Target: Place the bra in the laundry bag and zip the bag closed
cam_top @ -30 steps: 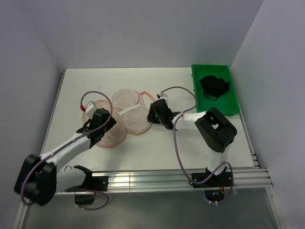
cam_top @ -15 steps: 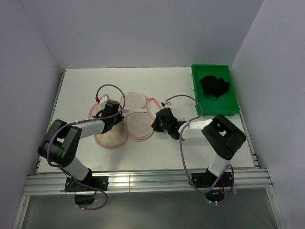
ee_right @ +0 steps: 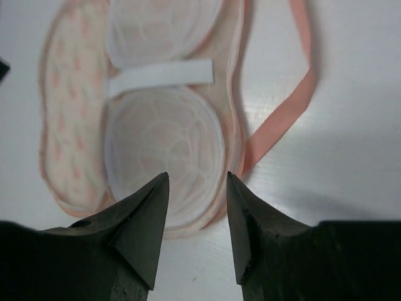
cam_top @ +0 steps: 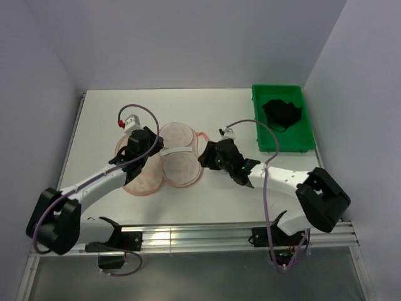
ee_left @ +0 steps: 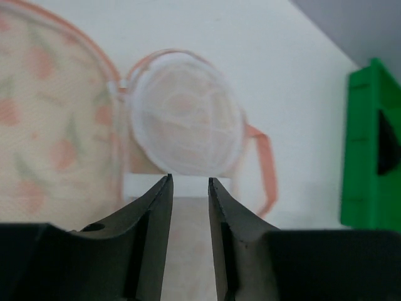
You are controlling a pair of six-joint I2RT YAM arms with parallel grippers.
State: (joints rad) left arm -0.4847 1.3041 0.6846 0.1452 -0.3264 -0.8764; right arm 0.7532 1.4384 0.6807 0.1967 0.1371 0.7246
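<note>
The peach-pink laundry bag (cam_top: 178,166) lies opened flat on the white table, its two white mesh domes (ee_right: 164,135) joined by a white strap (ee_right: 160,76). The black bra (cam_top: 282,115) rests in the green tray (cam_top: 257,122) at the far right, away from both grippers. My left gripper (cam_top: 155,149) hovers over the bag's left half, open, with nothing between its fingers (ee_left: 153,207). My right gripper (cam_top: 202,160) is at the bag's right edge, open and empty, its fingertips (ee_right: 156,188) just short of the near dome. In the left wrist view the far dome (ee_left: 185,122) sits ahead of the left gripper (ee_left: 190,182).
A loose pink strap (ee_right: 285,116) of the bag trails onto the table on its right side. The green tray (ee_left: 369,144) stands against the right wall. Grey walls close in the table at the back and both sides.
The left gripper has moved from the bag's left lobe towards its middle strap. The right arm has swung its elbow out low to the right, its gripper staying at the bag's right edge.
</note>
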